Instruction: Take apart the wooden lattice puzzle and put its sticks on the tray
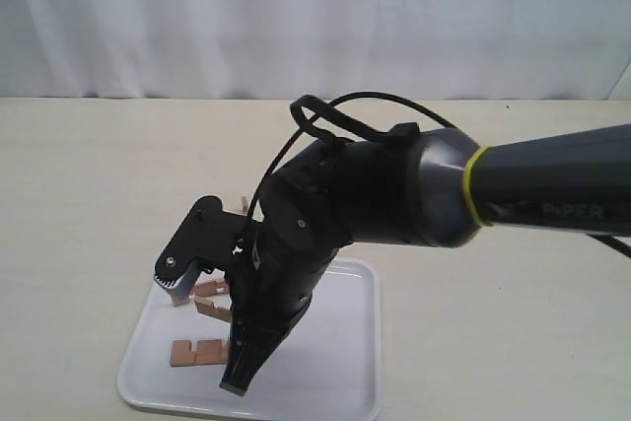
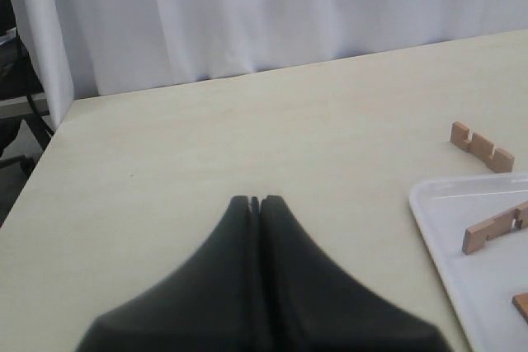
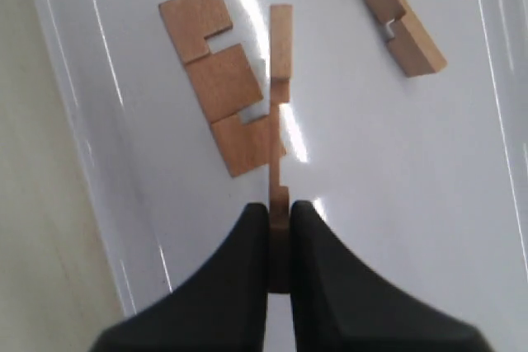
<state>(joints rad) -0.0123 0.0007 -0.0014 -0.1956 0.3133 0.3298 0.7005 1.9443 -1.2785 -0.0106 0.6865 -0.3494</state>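
Pale beige table (image 1: 79, 194) before a white curtain (image 1: 296, 17); right gripper (image 3: 280, 208) pinches a stick (image 3: 280, 39) over the tray (image 1: 340, 352), left gripper (image 2: 255, 201) clenched empty.

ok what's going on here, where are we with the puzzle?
The puzzle looks fully apart. The right gripper is shut on one stick, holding it edge-on over the tray. Two more lie in the tray: a flat stick beside the held one and an angled stick farther off. A fourth stick lies on the table just outside the tray. The left gripper is shut and empty.
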